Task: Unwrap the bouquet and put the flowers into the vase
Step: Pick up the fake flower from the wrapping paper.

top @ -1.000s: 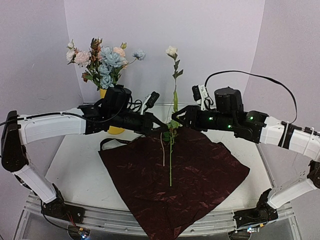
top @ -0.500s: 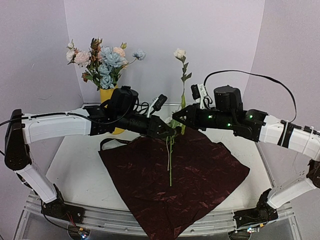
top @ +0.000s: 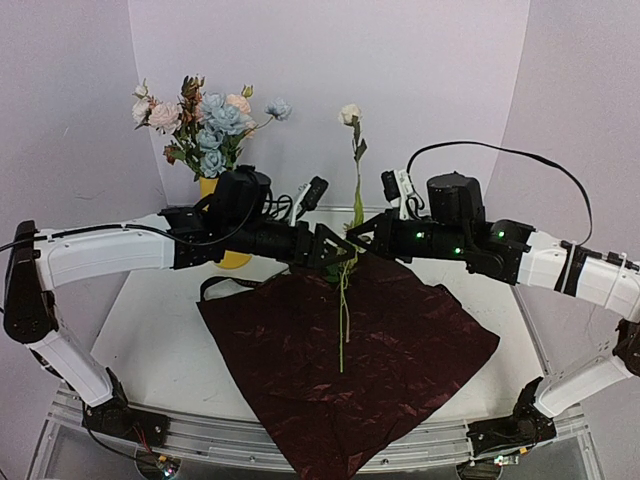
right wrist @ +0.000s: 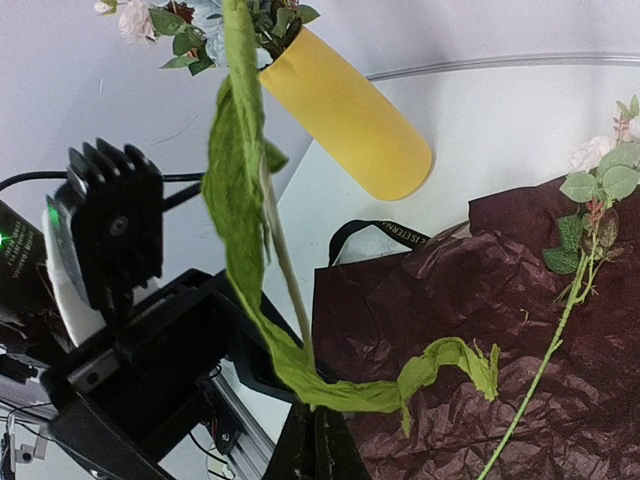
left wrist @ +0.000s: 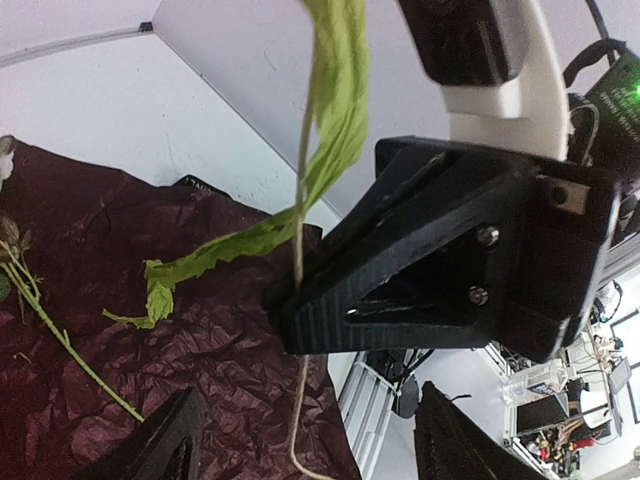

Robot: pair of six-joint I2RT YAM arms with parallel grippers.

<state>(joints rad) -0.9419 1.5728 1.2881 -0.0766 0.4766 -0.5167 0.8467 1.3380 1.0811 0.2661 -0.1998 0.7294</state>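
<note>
A cream rose point(top: 348, 113) stands upright above the table, its stem point(right wrist: 285, 265) pinched in my shut right gripper point(top: 354, 240) point(right wrist: 322, 440). My left gripper point(top: 333, 247) point(left wrist: 305, 450) is open right beside it, its fingers point(left wrist: 150, 450) apart on either side of the hanging stem and not touching it. The yellow vase point(top: 232, 260) point(right wrist: 345, 115) at the back left holds several flowers point(top: 205, 120). The bouquet's dark red paper point(top: 350, 370) lies spread flat, with one more flower point(top: 342, 325) point(right wrist: 570, 290) on it.
A black ribbon point(top: 222, 285) point(right wrist: 385, 232) lies at the paper's far left corner. The left arm point(top: 110, 250) crosses in front of the vase. The table's metal rail point(top: 230, 440) runs along the near edge.
My left gripper has opened and let go of the cream rose's stem. My right gripper has shut on it. The rose has swayed right and come back upright.
</note>
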